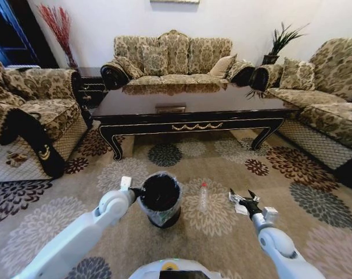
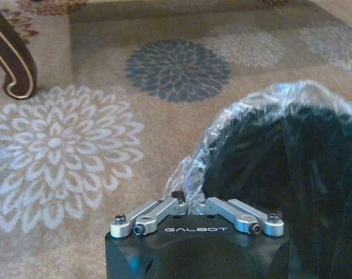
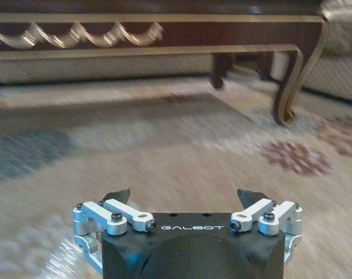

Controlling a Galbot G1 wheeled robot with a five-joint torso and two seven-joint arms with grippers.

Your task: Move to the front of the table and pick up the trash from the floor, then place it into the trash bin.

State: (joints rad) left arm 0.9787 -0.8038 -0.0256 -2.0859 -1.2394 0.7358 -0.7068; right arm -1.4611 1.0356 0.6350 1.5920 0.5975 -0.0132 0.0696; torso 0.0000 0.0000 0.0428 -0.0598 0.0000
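On patterned carpet [image 1: 234,232] — crinkly-lined round bin [image 1: 160,197]

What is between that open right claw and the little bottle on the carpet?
Nothing visible: bare carpet lies between the open right claw and the bottle. The trash bin, gripped at its rim by the left claw, stands just beyond the bottle.

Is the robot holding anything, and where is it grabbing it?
Left pincer pinches the trash bin by its bag-lined rim. Right pincer is open, holding nothing.
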